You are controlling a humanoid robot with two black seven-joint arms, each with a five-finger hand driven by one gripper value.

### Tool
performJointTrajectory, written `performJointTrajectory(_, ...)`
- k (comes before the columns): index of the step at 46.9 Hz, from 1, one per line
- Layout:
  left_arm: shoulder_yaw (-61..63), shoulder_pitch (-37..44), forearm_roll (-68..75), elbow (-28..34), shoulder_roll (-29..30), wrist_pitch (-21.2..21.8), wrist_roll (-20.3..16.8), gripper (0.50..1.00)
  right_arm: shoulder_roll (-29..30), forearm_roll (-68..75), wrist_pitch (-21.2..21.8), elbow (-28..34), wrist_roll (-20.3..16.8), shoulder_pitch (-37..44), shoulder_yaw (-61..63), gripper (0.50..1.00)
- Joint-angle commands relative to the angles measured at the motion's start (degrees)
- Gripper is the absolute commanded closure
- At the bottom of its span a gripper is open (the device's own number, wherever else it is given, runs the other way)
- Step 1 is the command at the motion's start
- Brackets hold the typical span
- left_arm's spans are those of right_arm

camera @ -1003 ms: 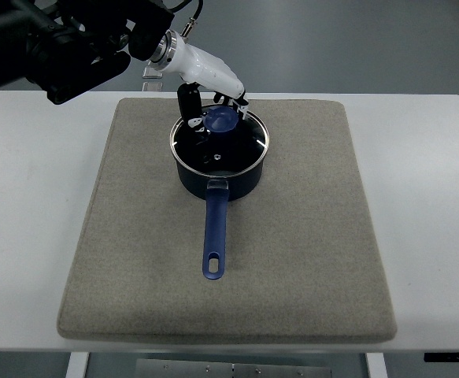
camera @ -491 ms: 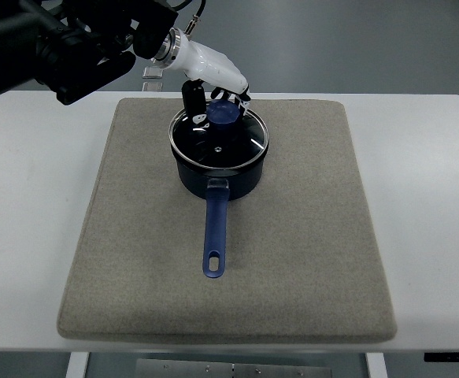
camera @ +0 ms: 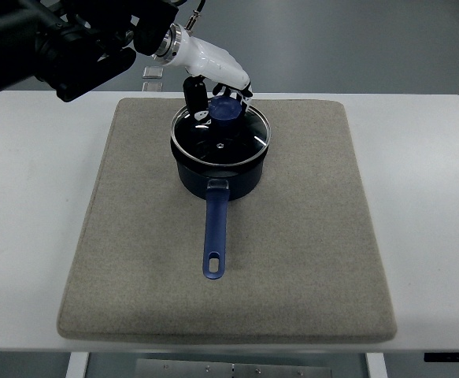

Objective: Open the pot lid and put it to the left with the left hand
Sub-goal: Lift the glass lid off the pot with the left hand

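Observation:
A dark blue saucepan (camera: 217, 177) stands on the grey mat (camera: 292, 236), its long blue handle (camera: 214, 232) pointing toward me. A glass lid (camera: 220, 134) with a metal rim and a blue knob (camera: 223, 110) hangs just above the pan, lifted a little off the rim. My left hand (camera: 216, 98), white with black fingers, comes in from the upper left and is shut on the blue knob. The right arm is out of sight.
The mat lies on a white table (camera: 32, 197). A small clear object (camera: 154, 77) stands behind the mat at the table's back edge. My dark left arm (camera: 64, 43) fills the upper left corner. Bare mat stretches on both sides of the pan.
The left hand has risen and drawn back slightly with the knob in its grip. The lid has come up off the pan's rim.

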Motion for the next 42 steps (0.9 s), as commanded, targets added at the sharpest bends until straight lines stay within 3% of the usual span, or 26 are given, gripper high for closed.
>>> performJointTrajectory(1, 0.0, 0.0, 0.0, 0.8, 0.0, 0.9, 0.0, 1.0, 0.0, 0.0, 0.0, 0.0, 0.0, 0.0, 0.0, 0.583)
performJointTrajectory(12, -0.1, 0.6, -0.2, 6.0, 0.2, 1.0, 0.0, 1.0, 0.0, 0.0, 0.0, 0.0, 0.0, 0.0, 0.0, 0.583)
performJointTrajectory(21, -0.3, 0.8, -0.3, 6.3, 1.6, 1.1, 0.0, 1.0, 0.0, 0.0, 0.0, 0.0, 0.0, 0.0, 0.0, 0.583)
performJointTrajectory(42, 0.0, 0.3, -2.3, 4.6, 12.8, 0.8, 0.0, 1.0, 0.0, 0.0, 0.0, 0.0, 0.0, 0.0, 0.0, 0.583)
